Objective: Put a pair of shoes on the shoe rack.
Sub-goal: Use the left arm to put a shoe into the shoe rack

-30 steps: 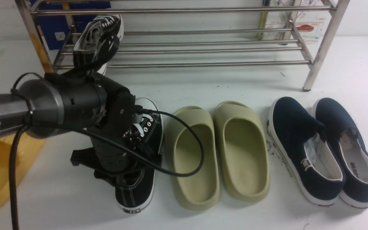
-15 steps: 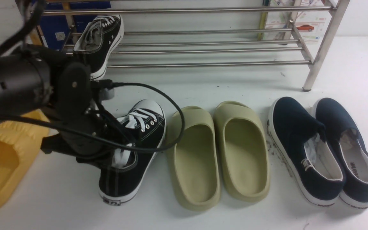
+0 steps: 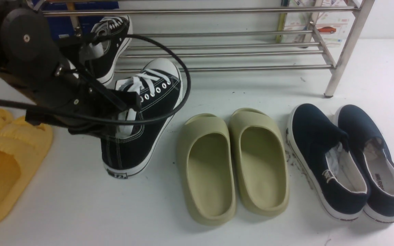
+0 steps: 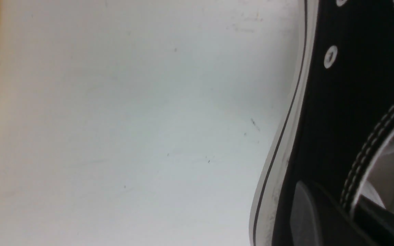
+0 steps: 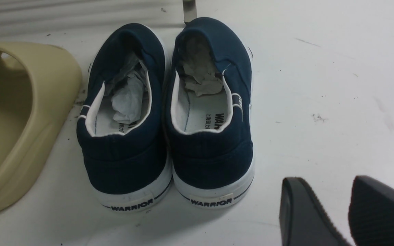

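Rack (image 3: pixel 217 68) of steel tubes along the back wall. On its lower bars at the left end sits the racked sneaker (image 3: pixel 111 41), toe toward the wall and heel hanging over the front bar. Just in front and a little to the right, the left gripper (image 3: pixel 123 114) is clamped on the collar of the held sneaker (image 3: pixel 149 102), with one pad (image 4: pixel 303 212) pressed flat against the black canvas. That shoe is tilted, its white toe cap raised toward the rack's front bar and its heel low. The heel hangs clear of the floor. Further right, the navy slip-ons (image 3: pixel 316 136) each have crumpled paper (image 5: pixel 128 99) stuffed inside. The right gripper (image 5: pixel 332 186) hangs near their heels, fingers apart with nothing between them.

On the white floor (image 3: pixel 80 212), yellow slides (image 3: pixel 9 153) lie at the far left. Next come the held sneaker, off the floor, then olive slides (image 3: pixel 233 160) side by side with their openings up. Last is the navy pair, touching each other in front of the rack's right leg. Dark specks mark the floor, thickest between the olive and navy pairs. Behind the rack stand a blue box (image 3: pixel 94 5) on the left and a white box (image 3: pixel 320 25) printed with a red car on the right.
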`<state>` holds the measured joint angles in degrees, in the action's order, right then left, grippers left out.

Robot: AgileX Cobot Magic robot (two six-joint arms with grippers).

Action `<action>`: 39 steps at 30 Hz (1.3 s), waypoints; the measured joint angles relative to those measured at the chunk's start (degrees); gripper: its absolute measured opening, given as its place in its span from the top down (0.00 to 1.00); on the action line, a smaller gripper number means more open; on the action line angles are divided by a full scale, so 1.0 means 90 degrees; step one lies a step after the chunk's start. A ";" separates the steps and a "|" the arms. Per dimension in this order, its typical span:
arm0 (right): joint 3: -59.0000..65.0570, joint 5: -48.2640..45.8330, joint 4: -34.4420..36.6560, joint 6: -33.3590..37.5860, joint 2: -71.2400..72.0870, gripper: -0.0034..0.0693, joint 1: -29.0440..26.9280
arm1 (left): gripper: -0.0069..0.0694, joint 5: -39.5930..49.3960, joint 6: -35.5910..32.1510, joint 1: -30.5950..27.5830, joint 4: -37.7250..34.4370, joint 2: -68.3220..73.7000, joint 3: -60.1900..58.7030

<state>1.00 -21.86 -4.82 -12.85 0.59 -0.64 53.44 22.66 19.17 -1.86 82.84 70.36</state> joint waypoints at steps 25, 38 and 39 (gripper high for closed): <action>0.0000 0.0000 0.0000 0.0000 0.0000 0.62 0.0000 | 0.93 -0.0298 -0.0150 -0.0728 0.0326 0.3102 0.3390; 0.0000 0.0000 0.0000 0.0000 0.0000 0.62 0.0000 | 0.93 -0.0597 -0.0189 -0.0915 0.0324 0.4165 0.4609; 0.0000 0.0000 0.0000 0.0000 0.0000 0.62 0.0000 | 0.93 -0.0672 -0.0195 -0.0929 0.0307 0.4187 0.4645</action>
<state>1.00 -21.86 -4.82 -12.85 0.59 -0.64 47.39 20.91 10.80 0.89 120.53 112.17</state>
